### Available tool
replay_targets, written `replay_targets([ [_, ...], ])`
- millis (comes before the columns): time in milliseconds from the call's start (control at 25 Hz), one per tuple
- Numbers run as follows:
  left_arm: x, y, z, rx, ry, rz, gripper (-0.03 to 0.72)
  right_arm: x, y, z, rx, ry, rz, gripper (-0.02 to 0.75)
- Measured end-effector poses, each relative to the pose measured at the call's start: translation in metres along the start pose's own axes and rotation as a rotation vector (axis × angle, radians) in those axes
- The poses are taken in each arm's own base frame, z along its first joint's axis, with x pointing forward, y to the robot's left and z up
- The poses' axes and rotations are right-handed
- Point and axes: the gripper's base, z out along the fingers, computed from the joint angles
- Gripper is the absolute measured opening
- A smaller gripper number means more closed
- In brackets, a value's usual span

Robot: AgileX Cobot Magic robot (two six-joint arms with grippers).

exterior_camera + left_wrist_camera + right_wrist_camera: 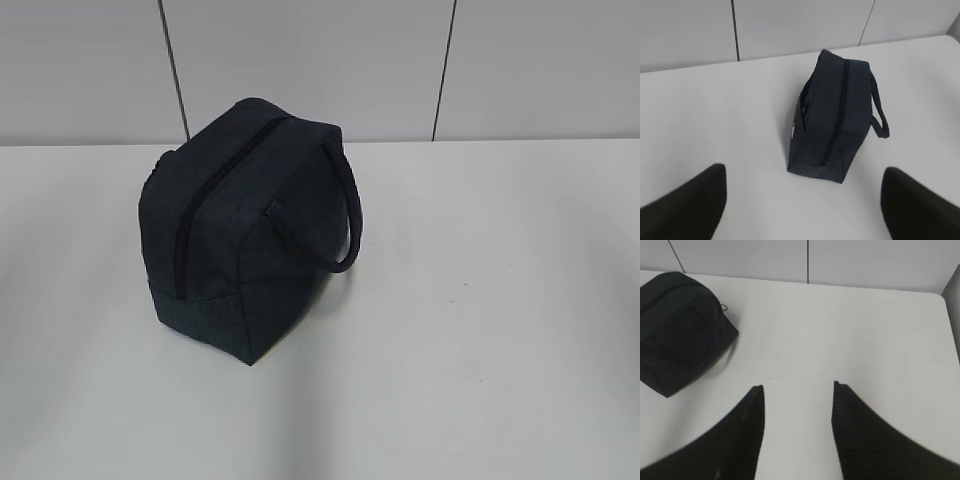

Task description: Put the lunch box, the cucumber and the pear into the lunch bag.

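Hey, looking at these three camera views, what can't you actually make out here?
- Inside of the lunch bag: hidden in every view, since its zipper looks closed.
- Lunch box, cucumber and pear: in no view, so whether they are inside the bag cannot be told.
- Left gripper: only the open jaws' blurred tips, cut by the bottom edge.
- Right gripper: the same, jaws apart over the bare table.
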Motion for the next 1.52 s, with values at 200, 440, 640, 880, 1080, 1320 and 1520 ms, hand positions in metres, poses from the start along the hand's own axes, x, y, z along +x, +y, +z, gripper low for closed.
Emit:
replay_targets([
  [200, 0.049, -0.001, -0.017, 0.001, -0.099, 0.004, 0.556, 0.057, 0.004, 0.0, 0.004, 0.009, 0.005, 0.356],
  [440, 0.114, 0.005, -0.006, -0.019, -0.078, 0.009, 0.543, 0.115, 0.008, 0.004, 0.007, 0.007, 0.005, 0.356],
  [640, 0.157, 0.009, 0.0, -0.031, -0.092, 0.019, 0.54, 0.165, 0.01, -0.002, 0.044, -0.068, -0.023, 0.356],
  [880, 0.175, 0.012, -0.004, -0.066, -0.145, 0.045, 0.54, 0.195, 0.006, 0.003, 0.097, -0.064, -0.048, 0.355],
  [1080, 0.177, 0.012, -0.002, -0.068, -0.138, 0.045, 0.54, 0.202, 0.007, 0.015, 0.073, -0.022, -0.041, 0.355],
  [1320, 0.18, 0.013, 0.001, -0.066, -0.114, 0.042, 0.54, 0.211, 0.007, 0.034, 0.056, 0.017, -0.032, 0.355],
  [1520, 0.181, 0.013, 0.003, -0.059, -0.098, 0.049, 0.54, 0.211, 0.007, 0.039, 0.053, 0.006, -0.027, 0.355],
])
